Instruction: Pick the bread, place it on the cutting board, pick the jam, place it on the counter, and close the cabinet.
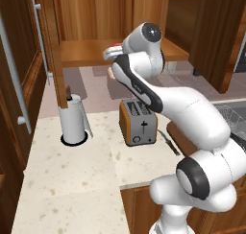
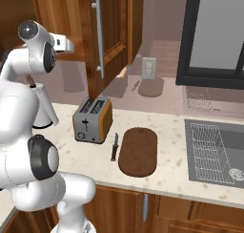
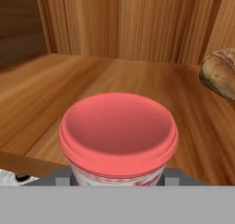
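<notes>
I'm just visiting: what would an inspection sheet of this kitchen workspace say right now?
Surface: beige speckled stone counter.
Job's things: red-lidded jam jar in the gripper, brown knotted bread on the warm-brown wooden cabinet's shelf; door open; dark oval wooden cutting board bare.
Clutter: orange toaster, black-handled knife, white paper towel roll.
Grippers: jaws holding the jar.
Cables: nothing seen.
Surroundings: sink with rack.

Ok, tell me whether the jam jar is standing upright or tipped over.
Upright. In the hand view the jam jar is held between the fingers with its round red lid facing up and level, its pale body below.
</notes>
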Tool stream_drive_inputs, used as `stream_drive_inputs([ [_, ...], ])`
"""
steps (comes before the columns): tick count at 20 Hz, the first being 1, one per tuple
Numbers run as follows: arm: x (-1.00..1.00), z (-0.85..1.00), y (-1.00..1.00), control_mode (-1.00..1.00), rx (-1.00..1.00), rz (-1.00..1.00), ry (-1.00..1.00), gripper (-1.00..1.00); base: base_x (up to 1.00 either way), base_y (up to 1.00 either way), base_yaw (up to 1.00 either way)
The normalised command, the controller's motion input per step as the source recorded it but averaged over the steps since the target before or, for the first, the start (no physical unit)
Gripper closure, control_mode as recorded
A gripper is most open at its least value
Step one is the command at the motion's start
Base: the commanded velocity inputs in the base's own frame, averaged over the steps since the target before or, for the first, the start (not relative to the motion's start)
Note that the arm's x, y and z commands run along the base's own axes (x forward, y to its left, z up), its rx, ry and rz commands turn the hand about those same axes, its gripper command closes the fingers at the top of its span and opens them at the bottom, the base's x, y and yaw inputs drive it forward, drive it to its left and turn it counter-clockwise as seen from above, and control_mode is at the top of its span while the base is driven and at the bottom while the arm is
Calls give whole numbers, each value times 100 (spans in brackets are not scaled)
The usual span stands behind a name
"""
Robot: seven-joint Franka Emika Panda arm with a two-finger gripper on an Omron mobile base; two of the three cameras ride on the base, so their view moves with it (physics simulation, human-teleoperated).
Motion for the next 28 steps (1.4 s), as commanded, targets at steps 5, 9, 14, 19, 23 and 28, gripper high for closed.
stream_drive_inputs([
  [5, -46, 0, -14, -100, 0, 0, 2, 100, 0, 0, 0],
  [9, -49, 0, -14, -100, 0, 0, 6, 100, 0, 0, 0],
  [14, -43, -3, -8, -100, 0, 0, 7, 100, 0, 0, 0],
  [19, -29, -18, -1, -100, 0, 0, 6, 100, 0, 0, 0],
  [23, -14, -33, -6, -100, 0, 0, 3, 100, 0, 0, 0],
  [28, -21, -49, -20, -100, -4, 1, 1, 100, 0, 0, 0],
])
